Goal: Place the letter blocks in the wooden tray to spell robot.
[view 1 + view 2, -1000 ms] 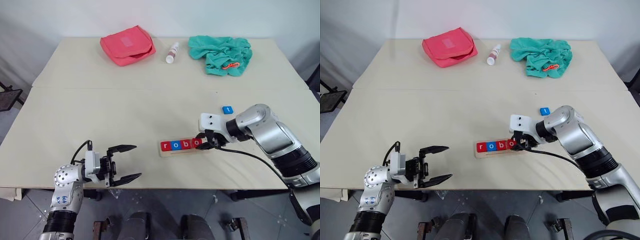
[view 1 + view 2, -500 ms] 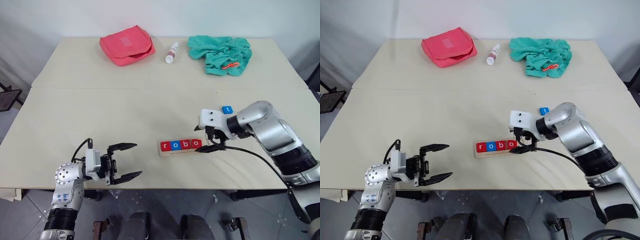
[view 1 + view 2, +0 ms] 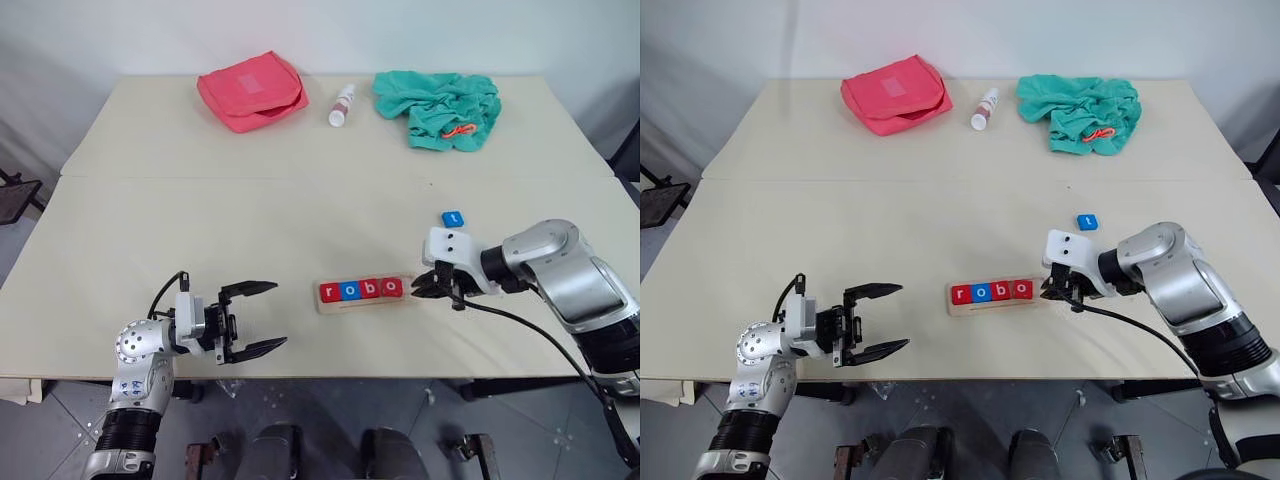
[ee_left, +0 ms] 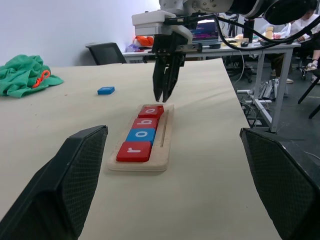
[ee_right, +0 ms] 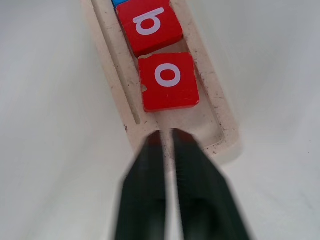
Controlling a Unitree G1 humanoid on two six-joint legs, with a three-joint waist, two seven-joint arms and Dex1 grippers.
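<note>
The wooden tray [image 3: 365, 300] lies near the table's front edge. Several letter blocks sit in its groove: red r [image 3: 330, 292], blue o [image 3: 349, 291], red b [image 3: 371, 289] and red o [image 3: 392, 288]. The right end of the groove [image 5: 212, 122] is bare. A blue t block [image 3: 453, 218] lies loose on the table behind and to the right of the tray. My right gripper [image 3: 417, 290] is shut and empty, its tips just off the tray's right end. My left gripper [image 3: 278, 314] hangs open and empty at the front left, apart from the tray.
At the back of the table lie a pink pouch [image 3: 253, 88], a small white bottle [image 3: 342, 104] and a crumpled teal cloth [image 3: 438, 108]. A seam [image 3: 200, 178] crosses the table between them and the tray.
My right gripper let go of the red o in the tray, opened partway, drew back to the right and closed. The left gripper stayed where it was.
</note>
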